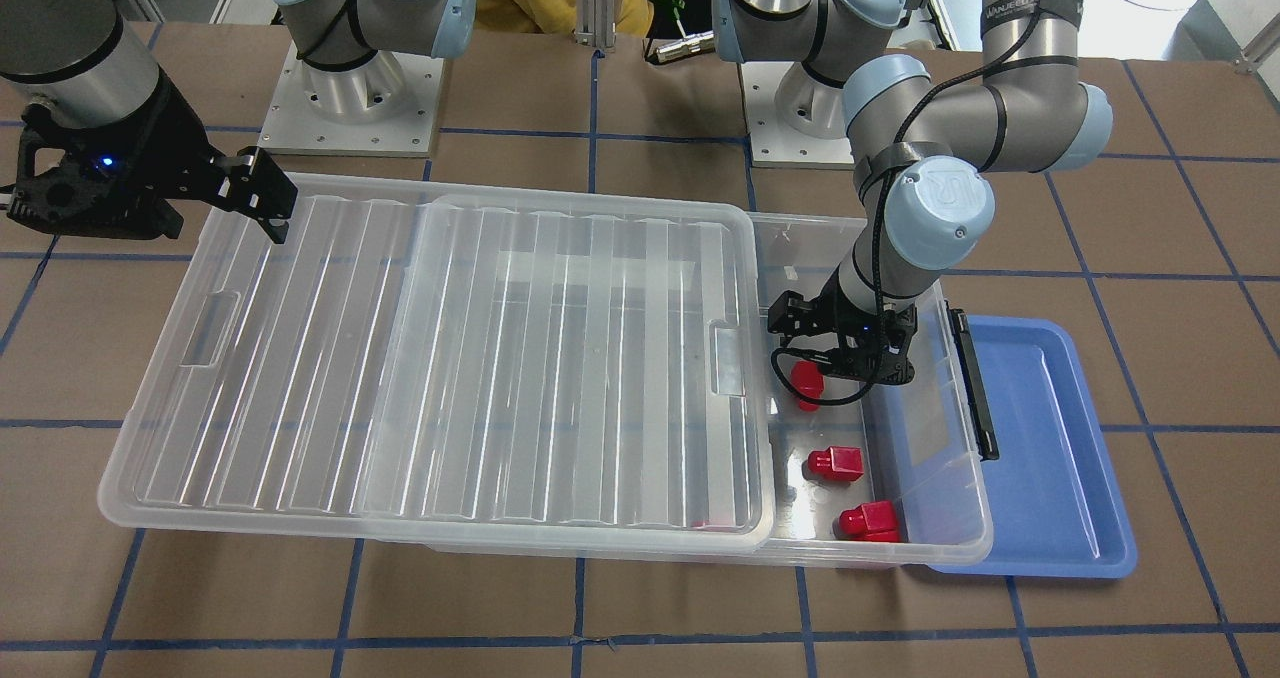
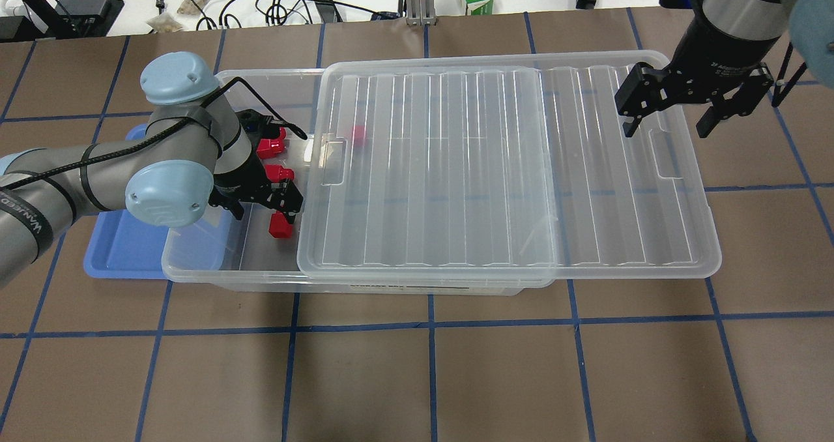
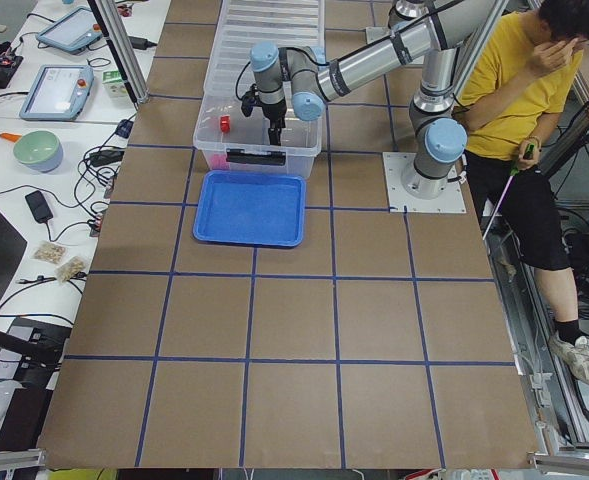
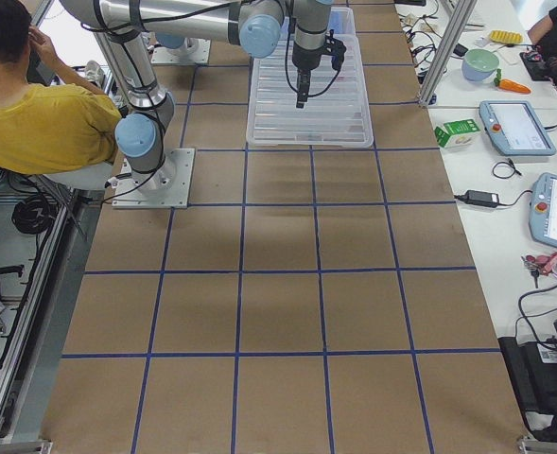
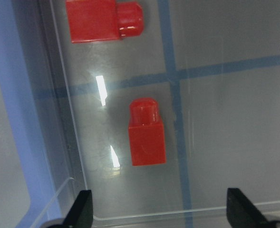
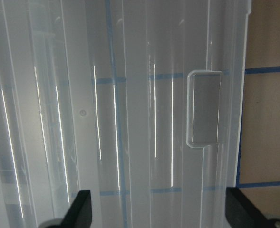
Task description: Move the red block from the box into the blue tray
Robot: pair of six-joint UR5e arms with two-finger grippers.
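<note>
Clock directions follow the overhead view, with the robot at 6 o'clock.

The box (image 2: 195, 267) is sitting on the table (image 2: 417, 364), its long side running from 9 to 3 o'clock. The lid (image 2: 508, 168) is lying on top of it, offset toward 3 o'clock and overhanging that end, so the 9 o'clock end of the box is standing uncovered. The blue tray (image 2: 120, 253) is lying flat on the table just beside that end, next to the black latch (image 1: 975, 383).

Three blocks are lying in the uncovered end, in a row from 12 to 6 o'clock. The red block (image 5: 147, 137) is the one nearest 6 o'clock. It is lying on its side on the box floor, with its stub pointing toward 12 o'clock. The second block (image 5: 101, 19) is lying at its 12 o'clock, stub toward 3 o'clock, and the third block (image 2: 270, 145) is lying beyond that. A fourth block (image 2: 357, 134) is showing through the lid, at 3 o'clock of the third.

The left gripper (image 5: 159, 191) is reaching down into the uncovered end over the red block. Its fingers (image 5: 82, 211) are spread wide and grasping nothing. In the wrist view the block is lying ahead of the tips, in line with the gap, touching neither finger.

The right gripper (image 2: 664, 132) is hovering over the lid near the middle of its 3 o'clock end, fingers released and grasping nothing. The lid's recessed handle (image 6: 204, 109) is showing below it. Whether the fingers are touching the lid cannot be told.

A person in a yellow shirt (image 3: 514, 90) is showing beside the arm bases.
</note>
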